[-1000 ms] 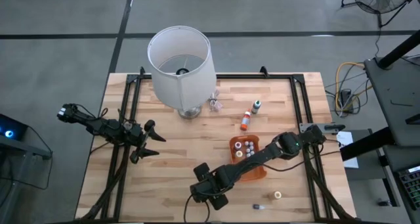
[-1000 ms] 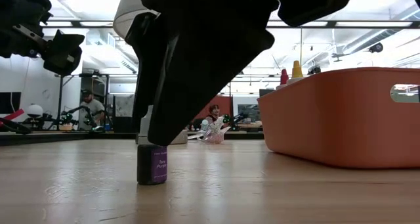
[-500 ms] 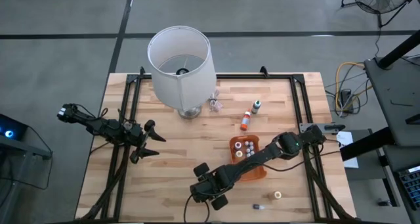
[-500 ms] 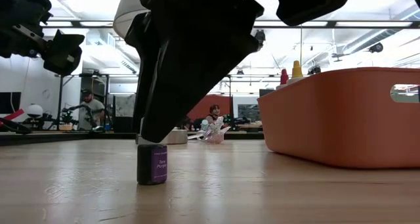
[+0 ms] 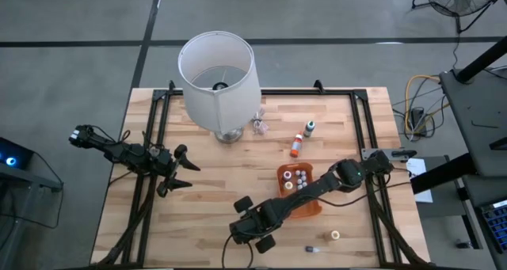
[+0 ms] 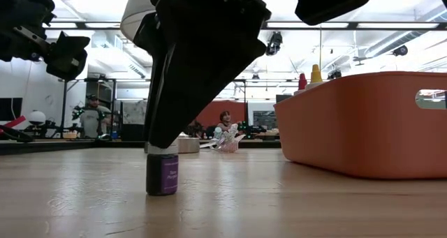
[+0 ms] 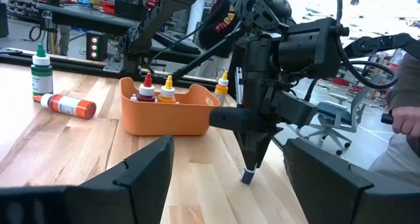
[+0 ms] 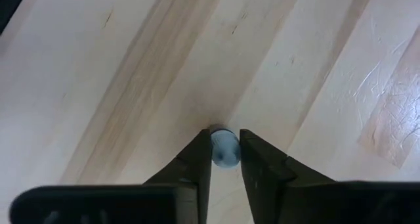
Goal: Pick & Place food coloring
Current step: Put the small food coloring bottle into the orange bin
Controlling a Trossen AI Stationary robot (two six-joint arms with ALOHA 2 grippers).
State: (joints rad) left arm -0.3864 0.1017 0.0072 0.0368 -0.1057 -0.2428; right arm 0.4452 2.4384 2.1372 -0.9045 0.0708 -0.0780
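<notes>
Now the right gripper (image 8: 225, 159) stands over the upright purple bottle (image 6: 162, 174) on the desk (image 5: 214, 183), fingers (image 8: 191, 163) clamped on its cap (image 8: 225, 149) for lifting, probably toward the orange tray (image 5: 304, 210).

Small bottle (image 6: 162, 174) upright on table (image 5: 214, 191), near front edge, between my right gripper (image 8: 225, 159) fingertips. Tray (image 5: 307, 206) just right of it, several bottles (image 5: 298, 178) standing inside. Two more bottles (image 5: 302, 139) behind tray. Lamp (image 5: 218, 80) at back left. My left gripper (image 5: 179, 168) at table's left side, well apart.
</notes>
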